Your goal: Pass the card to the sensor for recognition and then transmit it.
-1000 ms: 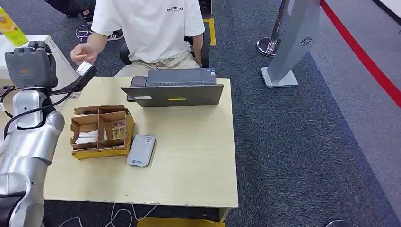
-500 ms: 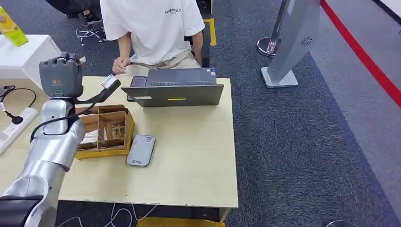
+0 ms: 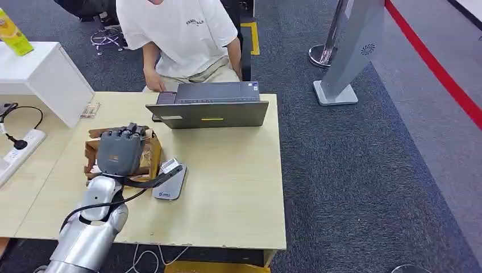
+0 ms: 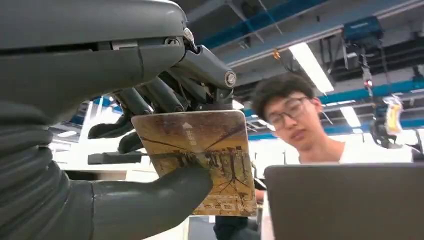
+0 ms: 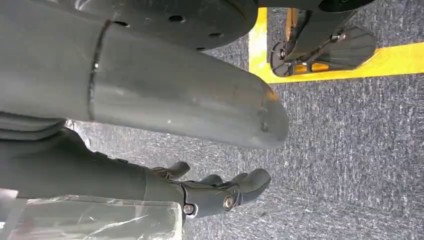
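Observation:
My left hand (image 3: 119, 153) hovers over the cardboard box and pinches a card (image 3: 169, 166) between thumb and fingers. The card is over the back right part of the box, not yet over the grey card reader (image 3: 170, 186), which lies flat on the table beside the box. In the left wrist view the card (image 4: 200, 160) is brownish with a printed picture, clamped by the thick thumb (image 4: 150, 200). Card and reader do not touch. My right hand (image 5: 220, 192) hangs over the carpet, fingers loosely apart, holding nothing.
A compartmented cardboard box (image 3: 150, 149) sits left of the reader. A laptop (image 3: 210, 108) stands at the table's (image 3: 239, 193) far edge, with a seated person (image 3: 182, 34) behind it. A white cabinet (image 3: 40, 71) and a power strip (image 3: 17, 149) are at the left.
My left arm swung from high at the far left, near the person's hand, down and right until the card sits over the box. The person's hand drew back behind the laptop.

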